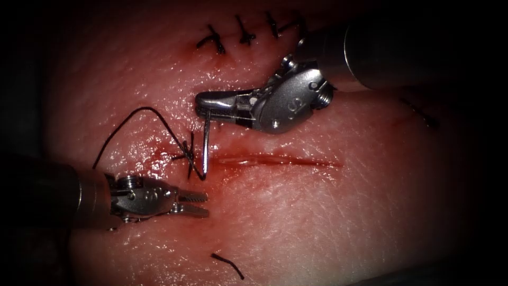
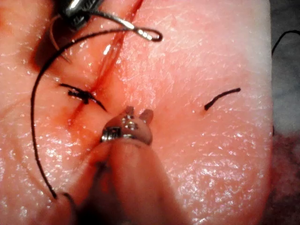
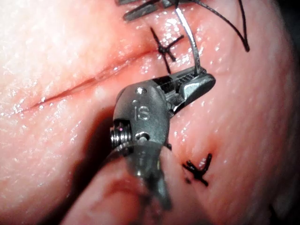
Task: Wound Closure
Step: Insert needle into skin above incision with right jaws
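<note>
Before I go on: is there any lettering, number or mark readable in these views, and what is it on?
"S": stamped on the wrist body of the right arm's tool, which holds the needle near one end; readable in the endoscope view.
"IS": the same stamp seen in the right wrist view; whether the first stroke is a letter is unclear.
Left arm's tool, holding nothing: a faint mark on its wrist body, too small to read.
Tissue, thread: no text.

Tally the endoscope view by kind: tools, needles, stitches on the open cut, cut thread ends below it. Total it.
Tools: 2, left tool empty, right tool holding the needle near one end
Needles: 1, reaching the cut, entry unclear
Stitches on the cut: 1
Cut thread ends: 1
Total: 5
</note>
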